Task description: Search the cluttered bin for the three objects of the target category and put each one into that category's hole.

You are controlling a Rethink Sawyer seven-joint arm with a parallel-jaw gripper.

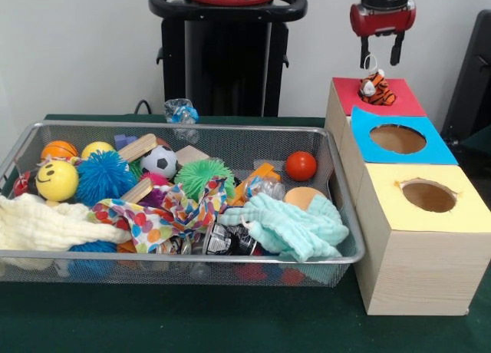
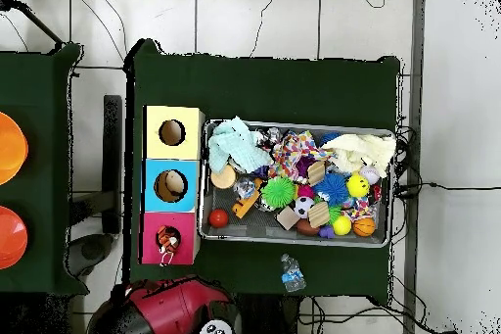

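The orange tiger-striped plush [image 1: 377,88] sits on the red-ringed hole [image 1: 406,100] at the far end of the pale wood box, with its white loop sticking up. My gripper [image 1: 381,60] hangs just above it, open and empty, and the loop reaches up between the fingers. In the overhead view the tiger [image 2: 168,244] lies on the red card [image 2: 155,227]. The wire mesh bin [image 1: 192,126] stands left of the box, full of clutter. The tan-brown plush is hidden, and no plush animal but the tiger shows.
The blue-ringed hole [image 1: 397,138] and yellow-ringed hole [image 1: 428,196] lie nearer the camera. The bin holds a smiley ball [image 1: 56,180], a blue spiky ball [image 1: 103,176], a green spiky ball [image 1: 203,175], a red ball [image 1: 301,166], and a mint cloth [image 1: 295,226]. A water bottle [image 1: 182,111] lies behind the bin.
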